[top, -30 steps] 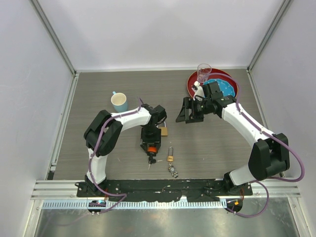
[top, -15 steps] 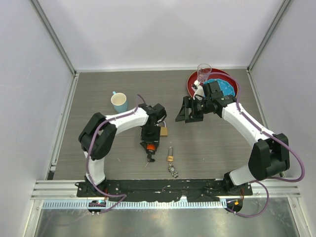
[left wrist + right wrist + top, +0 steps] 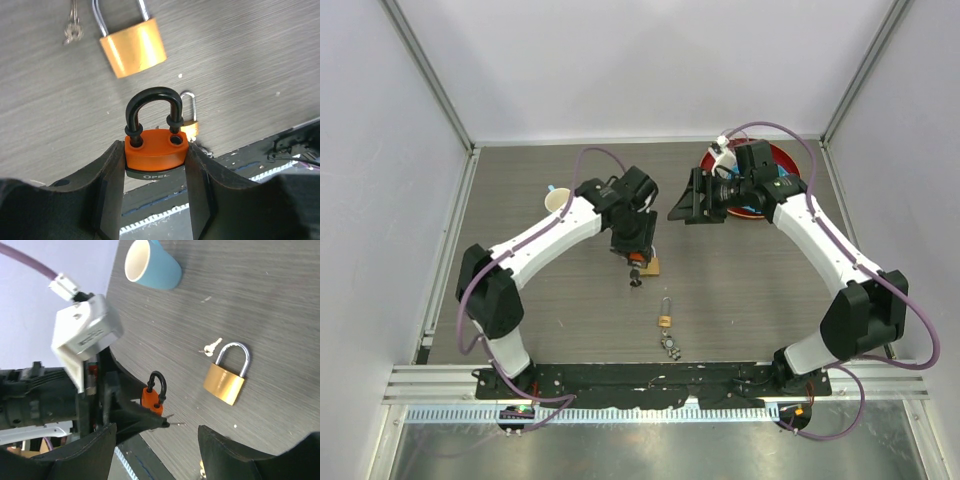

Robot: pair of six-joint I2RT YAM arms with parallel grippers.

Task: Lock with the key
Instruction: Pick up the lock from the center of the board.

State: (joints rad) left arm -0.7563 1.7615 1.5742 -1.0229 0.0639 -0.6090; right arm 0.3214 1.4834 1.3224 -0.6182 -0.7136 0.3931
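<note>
Left wrist view: left end effector (image 3: pixel 156 147) is clamped on the orange lock (image 3: pixel 155 153), held above the tabletop (image 3: pixel 240 60) near the big brass padlock (image 3: pixel 132 47). Right end effector (image 3: pixel 682 205) has its fingers apart and holds nothing.

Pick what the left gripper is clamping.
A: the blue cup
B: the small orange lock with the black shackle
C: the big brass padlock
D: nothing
B: the left wrist view shows the left gripper squeezing the orange lock by its body; the big brass padlock lies free.
</note>
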